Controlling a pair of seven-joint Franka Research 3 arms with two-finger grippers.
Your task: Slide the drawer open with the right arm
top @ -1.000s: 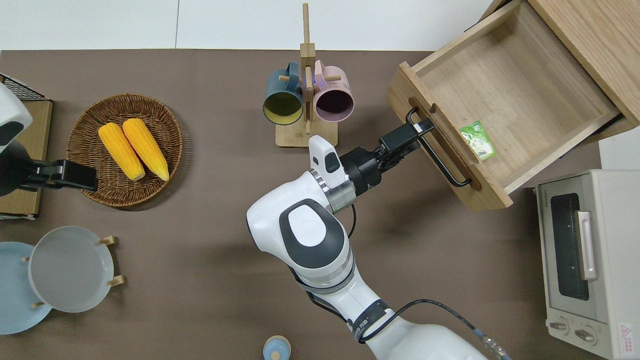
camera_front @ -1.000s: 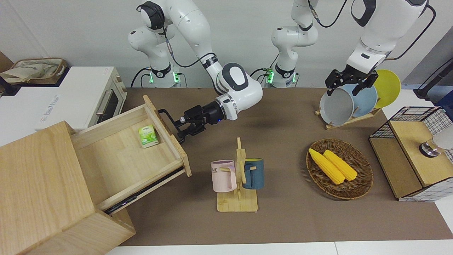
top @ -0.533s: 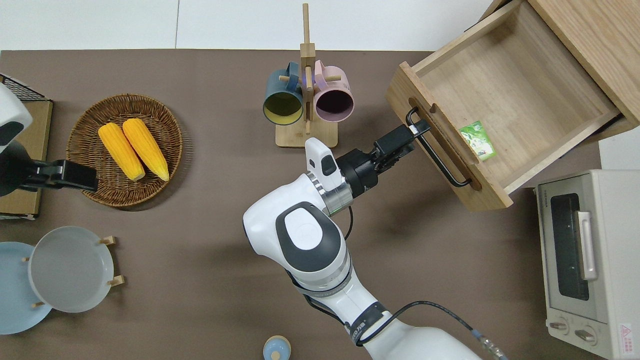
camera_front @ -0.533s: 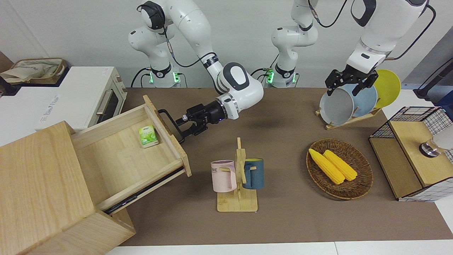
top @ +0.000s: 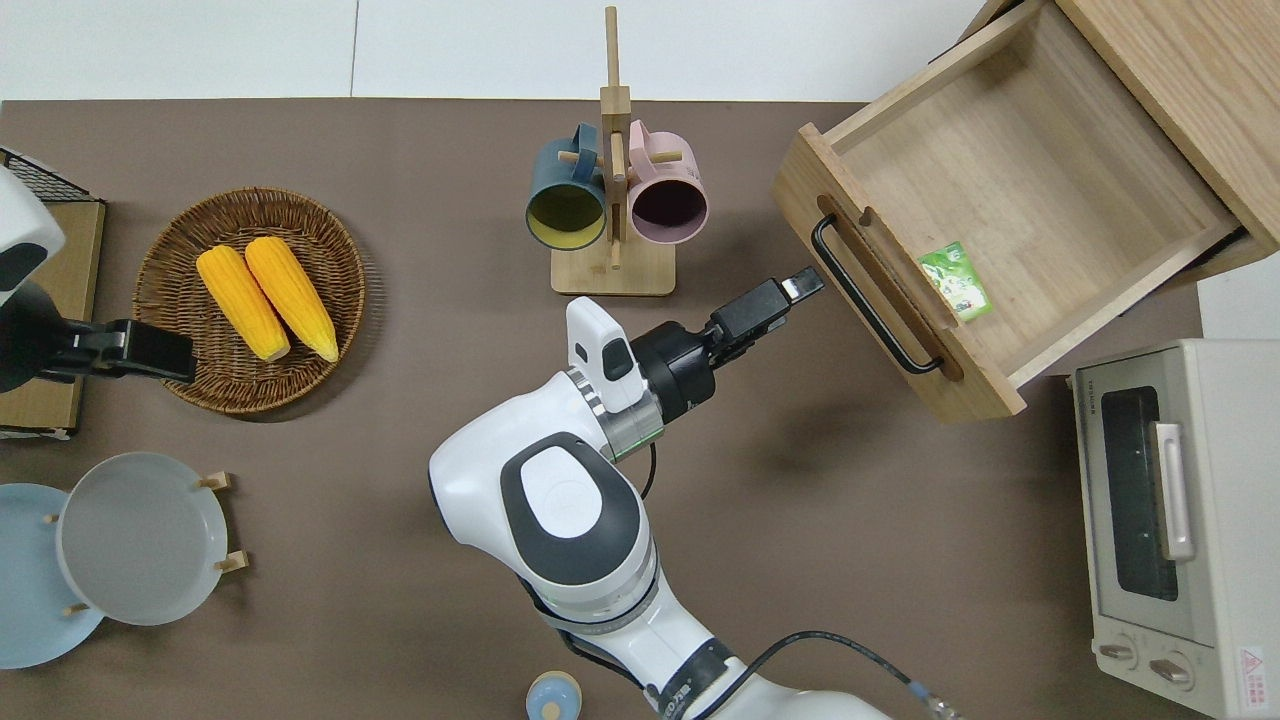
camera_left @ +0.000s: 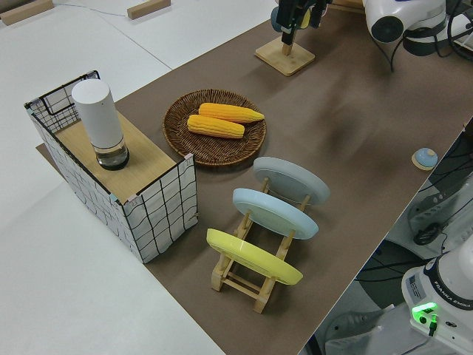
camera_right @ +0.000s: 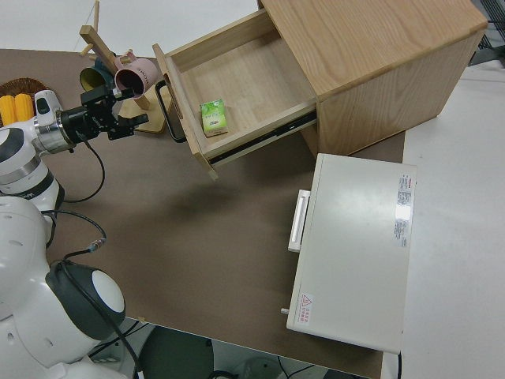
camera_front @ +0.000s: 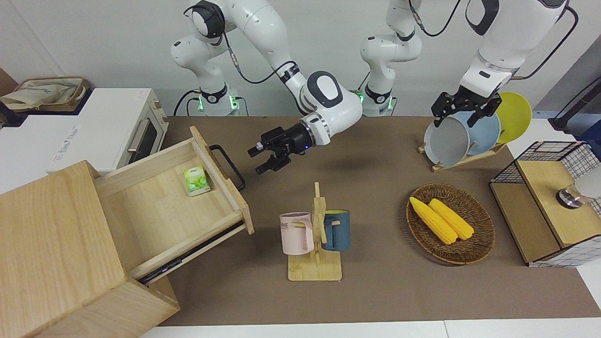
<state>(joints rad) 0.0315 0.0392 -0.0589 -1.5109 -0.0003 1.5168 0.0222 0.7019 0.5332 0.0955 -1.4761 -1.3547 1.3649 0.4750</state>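
The drawer [camera_front: 164, 211] stands pulled far out of the pale wooden cabinet [camera_front: 51, 244]; it also shows in the overhead view [top: 1020, 170] and the right side view [camera_right: 237, 79]. Its black bar handle [camera_front: 227, 164] [top: 870, 300] [camera_right: 170, 110] is free. A green packet [camera_front: 196, 180] [top: 955, 281] lies inside against the drawer's front panel. My right gripper [camera_front: 258, 161] [top: 803, 284] [camera_right: 132, 105] is open and empty. It is over the bare table, a short gap from the handle, between the handle and the mug rack. The left arm is parked.
A wooden mug rack [camera_front: 315, 234] [top: 612, 190] with a pink and a blue mug stands close to the right gripper. The white toaster oven [camera_front: 94, 126] [top: 1170, 520] sits beside the cabinet. A corn basket [camera_front: 450, 223], plate rack [camera_front: 465, 136] and wire-mesh rack [camera_front: 549, 206] stand toward the left arm's end.
My right gripper has let go of the drawer handle and drawn back from it toward the middle of the table. The drawer has stayed open where it was.
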